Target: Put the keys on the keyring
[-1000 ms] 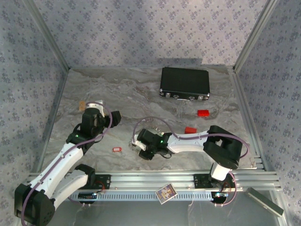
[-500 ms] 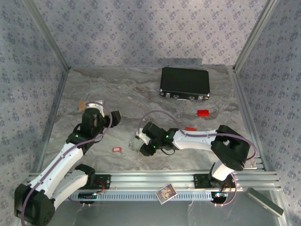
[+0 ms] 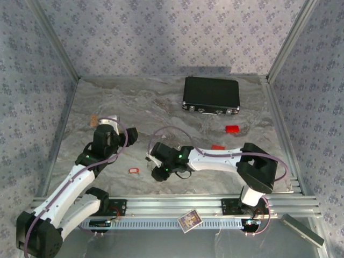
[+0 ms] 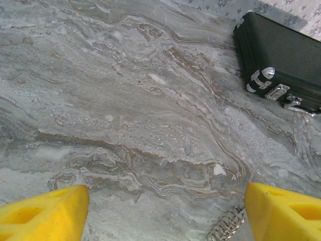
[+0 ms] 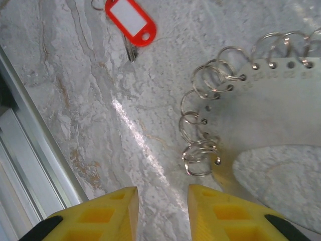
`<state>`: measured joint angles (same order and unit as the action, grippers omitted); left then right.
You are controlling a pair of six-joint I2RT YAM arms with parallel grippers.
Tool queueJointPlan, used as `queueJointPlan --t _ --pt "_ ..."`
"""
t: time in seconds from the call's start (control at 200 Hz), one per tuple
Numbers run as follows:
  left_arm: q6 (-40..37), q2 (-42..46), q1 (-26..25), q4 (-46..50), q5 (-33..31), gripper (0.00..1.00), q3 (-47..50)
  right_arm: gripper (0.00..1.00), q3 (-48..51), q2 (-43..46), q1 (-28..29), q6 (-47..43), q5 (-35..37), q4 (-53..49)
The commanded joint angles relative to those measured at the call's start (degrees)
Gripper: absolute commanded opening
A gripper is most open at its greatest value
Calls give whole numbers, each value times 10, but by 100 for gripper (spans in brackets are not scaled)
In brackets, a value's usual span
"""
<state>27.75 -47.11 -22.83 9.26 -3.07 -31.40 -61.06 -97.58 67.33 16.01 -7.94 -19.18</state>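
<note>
The red-tagged key [image 3: 133, 171] lies flat on the marble table; in the right wrist view it is the red tag [image 5: 129, 20] with a white label, at the far top. The keyring [image 5: 200, 125] is a clear plate edged with several small silver rings, right of and ahead of my right gripper [image 5: 163, 206], which is open a little with nothing between its fingers. It hovers low just right of the key [image 3: 154, 164]. My left gripper [image 4: 168, 221] is open wide over bare table [image 3: 130, 134], some of the rings [image 4: 225, 228] beside its right finger. The green and white key is out of view.
A black case [image 3: 211, 95] lies at the back of the table [image 3: 161, 115], also at the upper right of the left wrist view [image 4: 281, 55]. Two small red pieces [image 3: 232, 129] [image 3: 217, 147] sit right of centre. An aluminium rail [image 3: 177, 204] runs along the near edge.
The right arm swung its wrist slightly left and nearer the red key, its cable loop shifting. The left arm barely moved.
</note>
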Motion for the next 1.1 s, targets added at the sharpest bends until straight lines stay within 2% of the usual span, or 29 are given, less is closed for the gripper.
queueJointPlan --t 0.0,0.29,0.745,1.094 --pt "6 16 4 2 -6 81 6 32 -22 -25 6 28 33 -30" --pt "7 28 4 6 -8 80 9 34 -35 -47 4 70 66 -35" --pt "6 30 4 8 -8 81 8 37 -46 -70 1 71 47 -29" --pt "6 27 4 6 -8 81 6 37 -59 -83 -2 65 73 -49"
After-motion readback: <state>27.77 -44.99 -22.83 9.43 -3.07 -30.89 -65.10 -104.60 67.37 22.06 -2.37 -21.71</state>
